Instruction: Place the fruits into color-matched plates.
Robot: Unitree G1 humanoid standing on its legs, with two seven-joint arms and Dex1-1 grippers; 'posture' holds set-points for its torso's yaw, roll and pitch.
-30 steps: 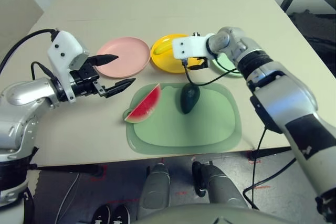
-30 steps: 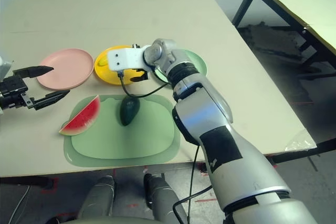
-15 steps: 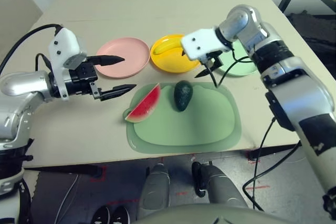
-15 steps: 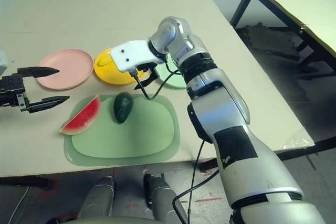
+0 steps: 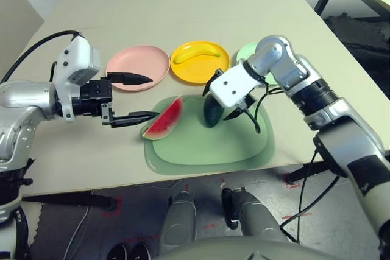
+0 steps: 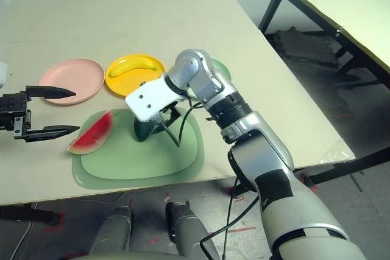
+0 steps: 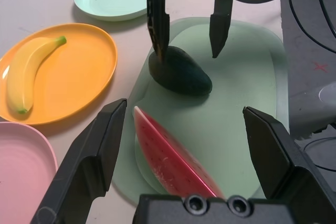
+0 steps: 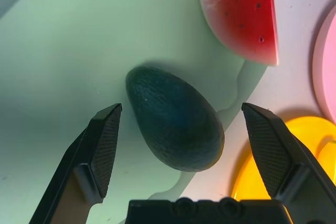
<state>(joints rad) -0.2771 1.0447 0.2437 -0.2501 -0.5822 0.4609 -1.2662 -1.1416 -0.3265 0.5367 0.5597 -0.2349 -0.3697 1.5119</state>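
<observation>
L grip [image 5: 143, 98], left of frame, fingers apart; melon [image 5: 165, 119] ctr, on mat. R grip [image 8: 181, 109], right of ctr, fingers apart round avo [image 8: 175, 118]; if closed off-ctr, avo's rounded skin could roll/slip out.

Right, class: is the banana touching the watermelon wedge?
Apart. The left wrist view shows the banana on the yellow plate and the watermelon wedge on the green mat, bare table between.
</observation>
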